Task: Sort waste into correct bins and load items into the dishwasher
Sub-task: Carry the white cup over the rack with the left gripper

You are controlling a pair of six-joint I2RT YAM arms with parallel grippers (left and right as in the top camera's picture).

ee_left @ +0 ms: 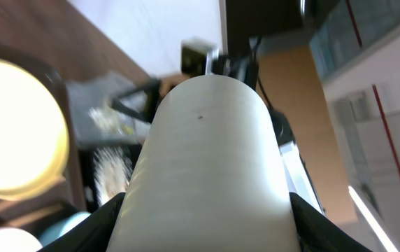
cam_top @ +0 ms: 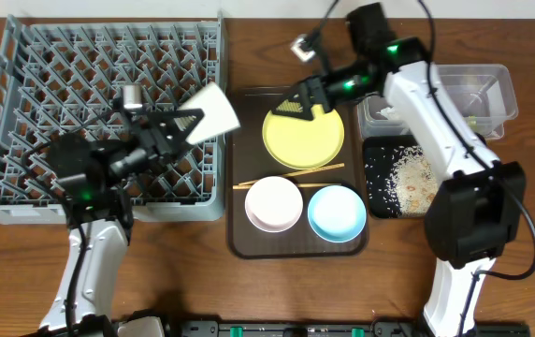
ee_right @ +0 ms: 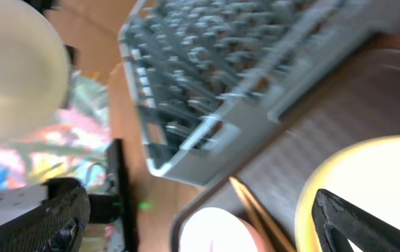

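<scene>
Now, your largest piece, the grey dish rack (cam_top: 169, 206), sits at the left of the table (cam_top: 258, 47), with the brown serving tray (cam_top: 247, 154) just beside its right wall. On that tray lies the yellow-green plate (cam_top: 310, 140), and your right pincer (cam_top: 297, 105) hangs over the plate's upper-left edge, spread wide with nothing in it. To the right stand the clear tub (cam_top: 492, 89) and the black tray (cam_top: 377, 154) scattered with rice. The white bowl (cam_top: 273, 203) and light-blue bowl (cam_top: 336, 212) sit side by side below the plate. Your left pincer (cam_top: 195, 122) grips the white cup (cam_top: 213, 110), tipped sideways over the rack's right edge. The chopsticks (cam_top: 291, 175) lie between plate and bowls.
</scene>
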